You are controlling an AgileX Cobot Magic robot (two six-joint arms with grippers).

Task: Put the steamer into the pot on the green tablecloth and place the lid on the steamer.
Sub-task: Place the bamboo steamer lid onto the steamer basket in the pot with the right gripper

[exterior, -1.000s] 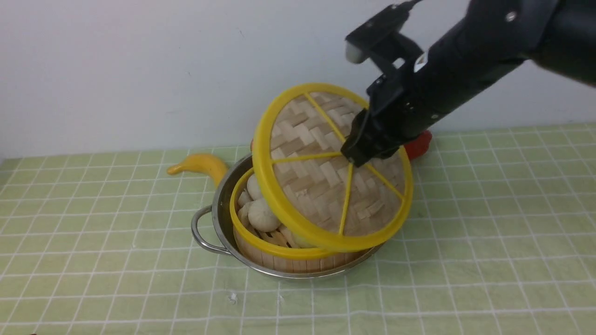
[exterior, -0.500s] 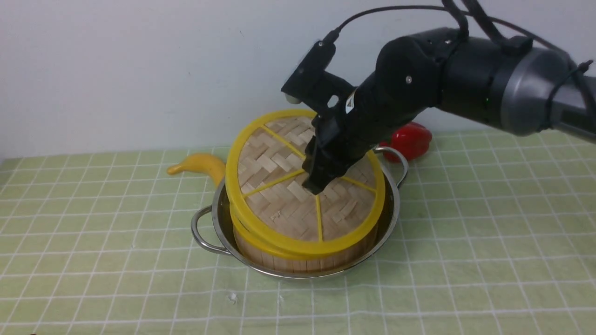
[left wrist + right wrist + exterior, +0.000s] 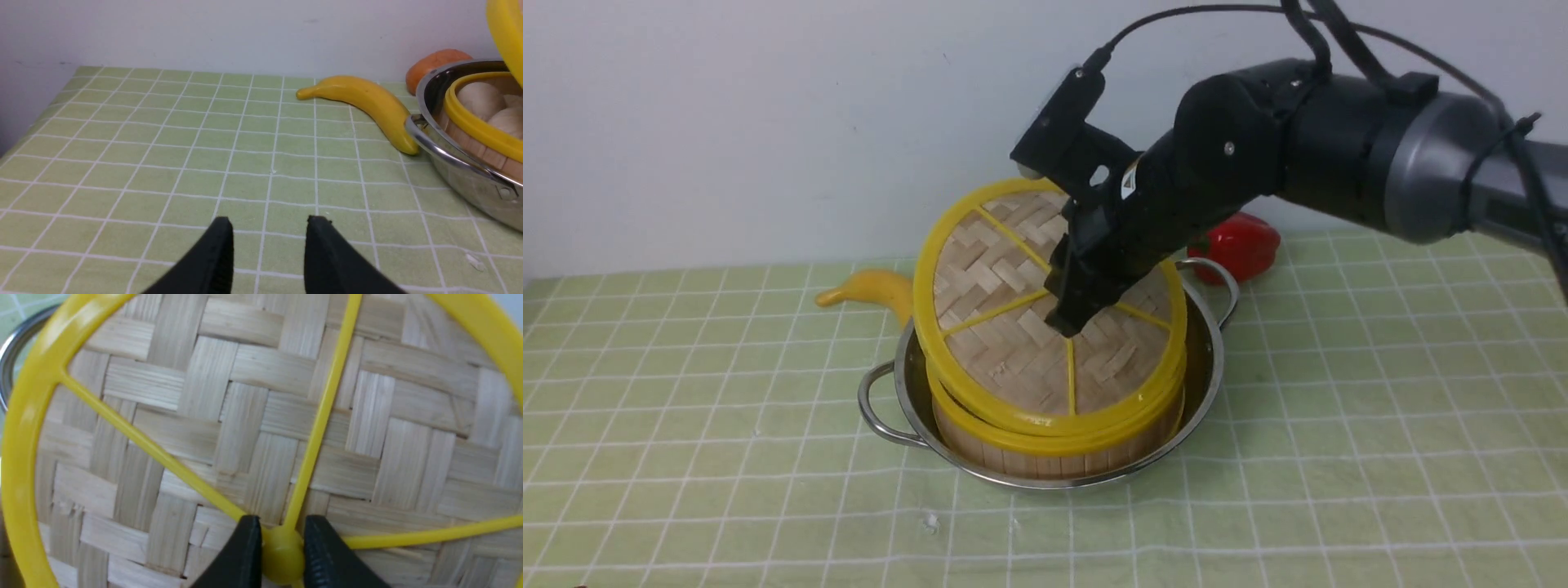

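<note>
the right fingers [image 3: 241,559] clamp the hub of the lid [image 3: 1005,327], tilted on the steamer [image 3: 1054,461] in the pot [image 3: 1205,359]. the left fingers [image 3: 212,257] stand apart, empty, over the green tablecloth [image 3: 163,143].

Lab-style setup: green tablecloth [image 3: 686,425], bare wall [image 3: 727,122]

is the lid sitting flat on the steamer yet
No, the lid is tilted, near edge on the steamer and far edge raised, hub held by the right gripper.

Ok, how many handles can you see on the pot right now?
2. One loop handle on the pot's left, nearer the camera; the other on its right, toward the red pepper.
</note>
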